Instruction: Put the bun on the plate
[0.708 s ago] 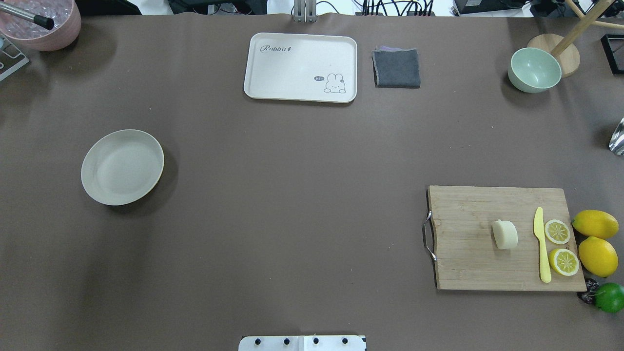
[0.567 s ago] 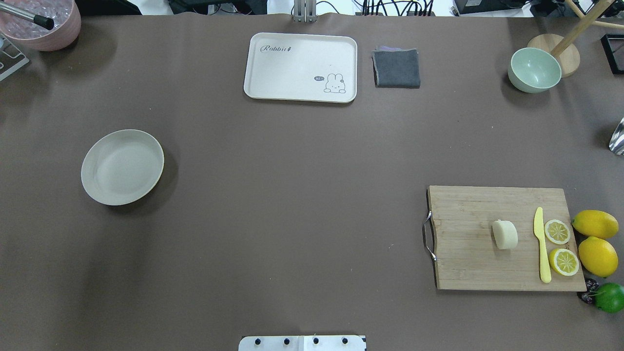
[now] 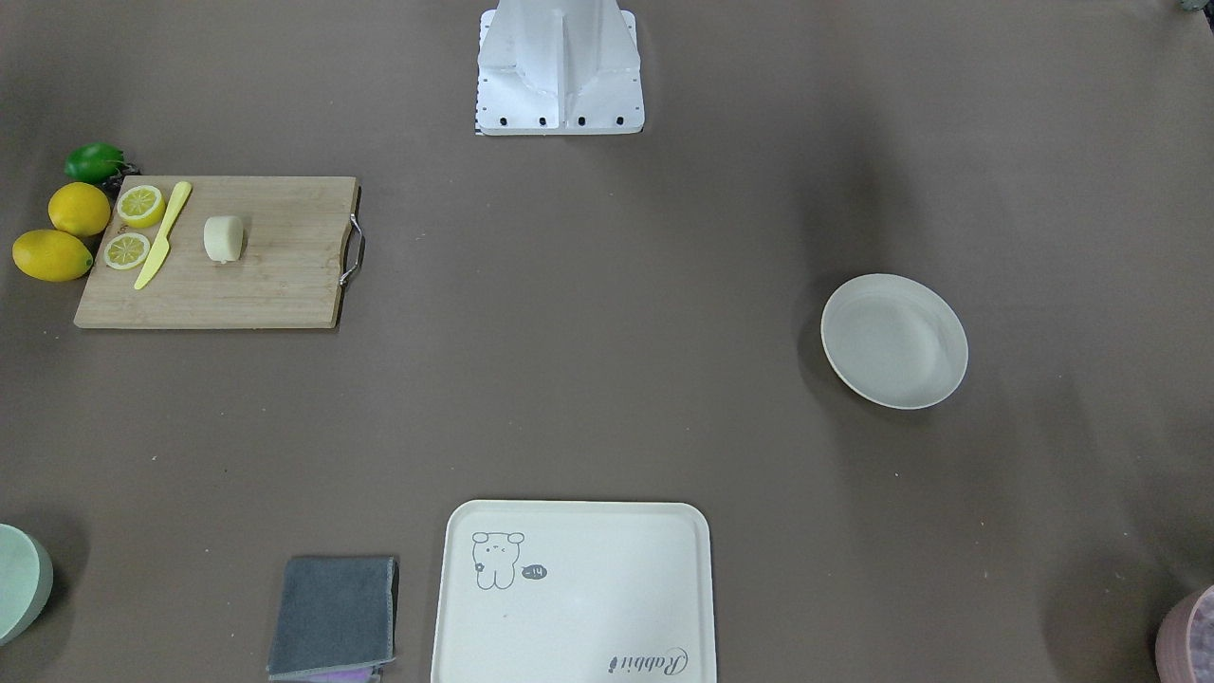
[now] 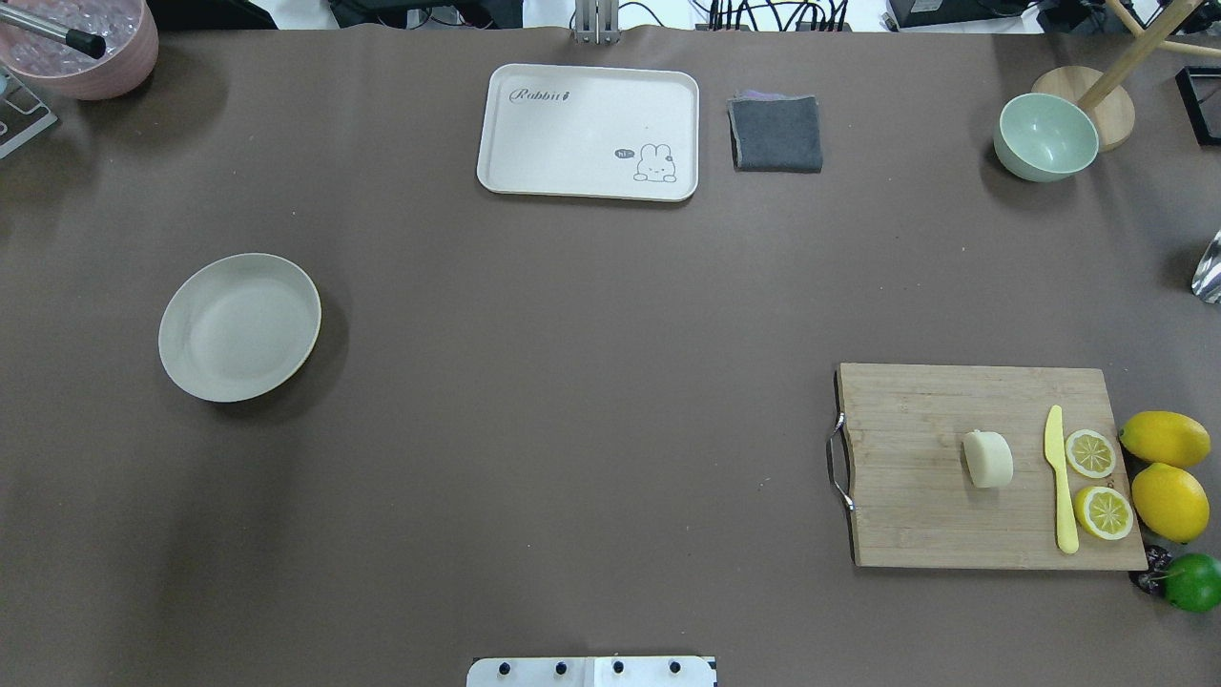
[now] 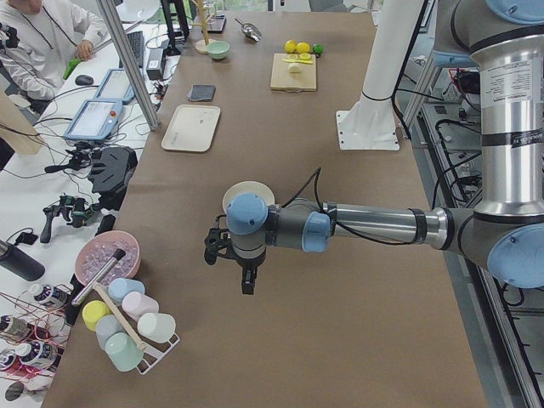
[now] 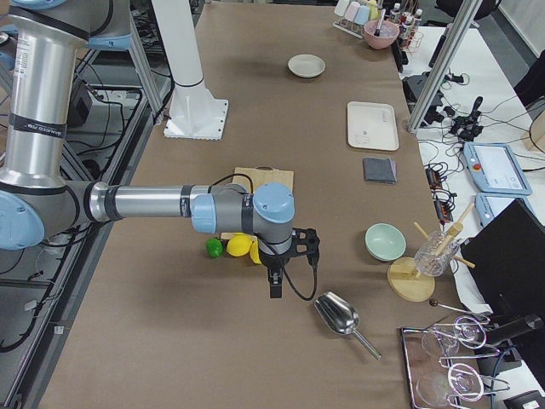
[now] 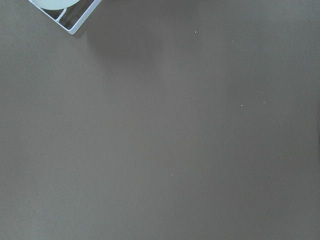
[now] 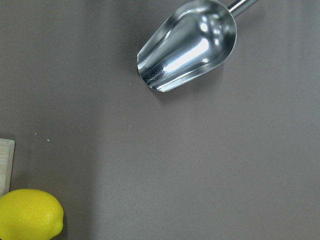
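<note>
The bun is a small cream lump lying on a wooden cutting board at the near right; it also shows in the front view. The off-white plate sits bare at the table's left, far from the bun. Neither gripper shows in the overhead or front view. The left gripper hangs over bare table beyond the plate's outer side. The right gripper hangs past the board's outer end, near the lemons. I cannot tell whether either is open or shut.
On the board lie a yellow knife and two lemon slices; whole lemons and a lime sit beside it. At the back stand a cream tray, grey cloth and green bowl. A metal scoop lies nearby.
</note>
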Motion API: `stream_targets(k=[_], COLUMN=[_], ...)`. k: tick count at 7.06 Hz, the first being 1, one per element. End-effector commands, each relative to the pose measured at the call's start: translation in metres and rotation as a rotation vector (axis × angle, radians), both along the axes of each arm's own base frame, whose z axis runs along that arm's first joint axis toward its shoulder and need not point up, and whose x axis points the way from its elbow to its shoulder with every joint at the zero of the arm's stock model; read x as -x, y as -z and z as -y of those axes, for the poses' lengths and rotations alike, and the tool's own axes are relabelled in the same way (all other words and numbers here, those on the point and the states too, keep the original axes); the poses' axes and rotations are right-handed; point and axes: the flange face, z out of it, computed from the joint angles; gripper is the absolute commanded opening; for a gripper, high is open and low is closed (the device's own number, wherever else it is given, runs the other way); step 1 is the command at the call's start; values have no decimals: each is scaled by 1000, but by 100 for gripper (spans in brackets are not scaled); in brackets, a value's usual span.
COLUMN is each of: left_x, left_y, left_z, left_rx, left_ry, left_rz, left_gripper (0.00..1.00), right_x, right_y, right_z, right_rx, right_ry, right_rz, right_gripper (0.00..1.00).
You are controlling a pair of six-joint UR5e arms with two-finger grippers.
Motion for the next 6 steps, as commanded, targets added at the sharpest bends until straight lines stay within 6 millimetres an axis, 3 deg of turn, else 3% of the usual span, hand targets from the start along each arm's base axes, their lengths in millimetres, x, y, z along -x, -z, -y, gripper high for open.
stream_targets(k=[1, 3, 6], left_x=[0, 0, 0], left_y=[3, 7, 15], left_z=[1, 4, 6], left_rx=[-7, -14, -32], left_ry=[0, 0, 0], left_rz=[0, -4, -7], left_gripper=[98, 98, 98], right_x=[0, 0, -2], right_y=[6, 22, 28], right_z=[3, 6, 6], right_rx=[-14, -47, -58], right_ry=[-1, -1, -7], right_rz=[1, -1, -5], right_gripper=[100, 100, 100])
